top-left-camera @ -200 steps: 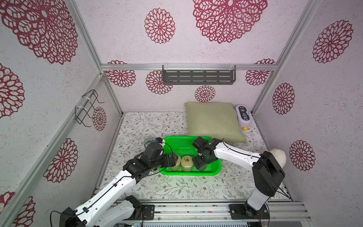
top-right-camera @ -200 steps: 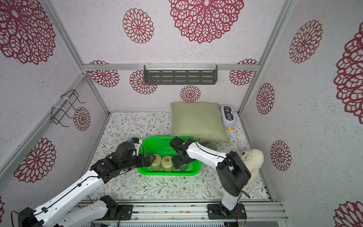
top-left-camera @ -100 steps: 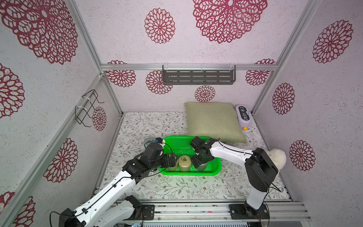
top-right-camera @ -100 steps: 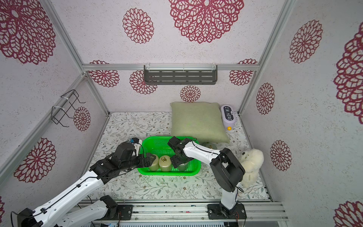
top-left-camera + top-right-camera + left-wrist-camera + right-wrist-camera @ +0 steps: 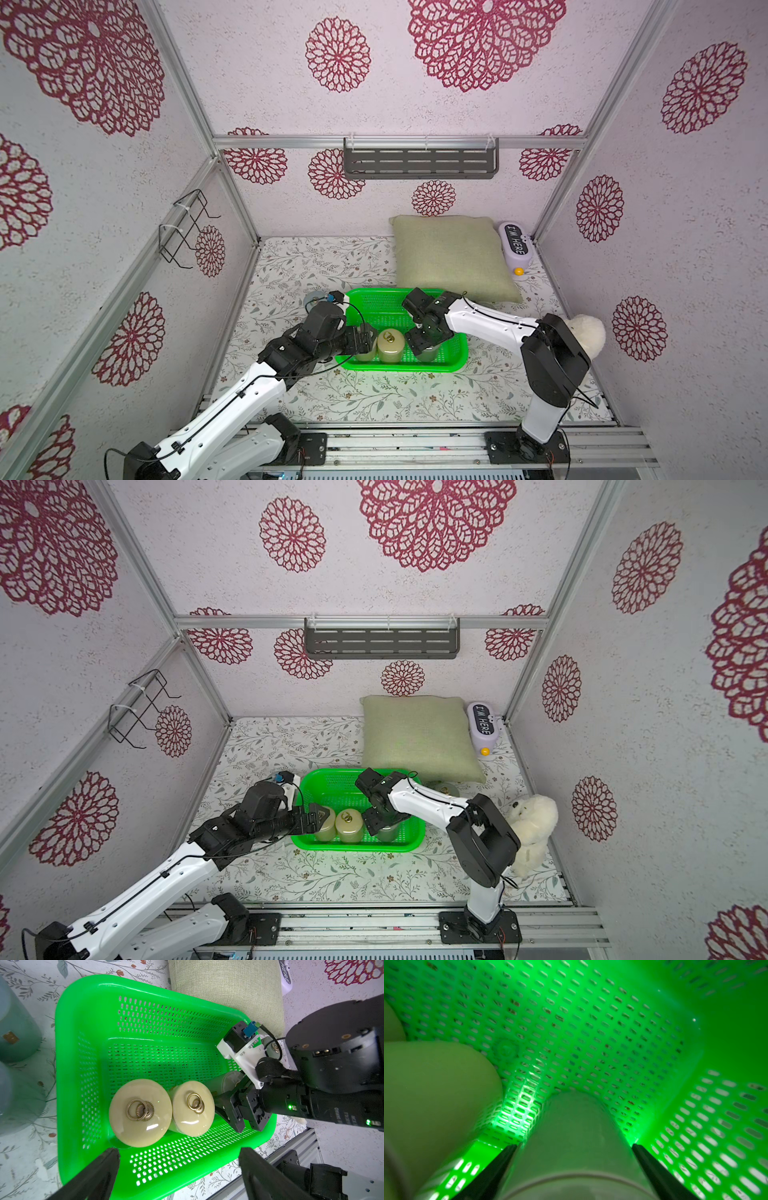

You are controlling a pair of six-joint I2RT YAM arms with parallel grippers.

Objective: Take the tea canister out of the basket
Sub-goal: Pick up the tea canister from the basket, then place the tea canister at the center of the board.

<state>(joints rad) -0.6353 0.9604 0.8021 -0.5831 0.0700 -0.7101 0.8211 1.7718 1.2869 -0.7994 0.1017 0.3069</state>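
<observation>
Green plastic basket (image 5: 376,309) holds the tea canister (image 5: 575,1136) along its near wall, rightmost of three. Right jaws are clamped on its sides; left jaws stand apart, empty. Best practice: lift vertically until clear of the rim, avoiding the neighbouring canister (image 5: 193,1108).

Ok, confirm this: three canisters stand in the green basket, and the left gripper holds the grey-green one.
Not quite: the right gripper holds the grey-green canister, its fingers against both sides in the right wrist view. The left gripper is open, holding nothing. The rest is right.
</observation>
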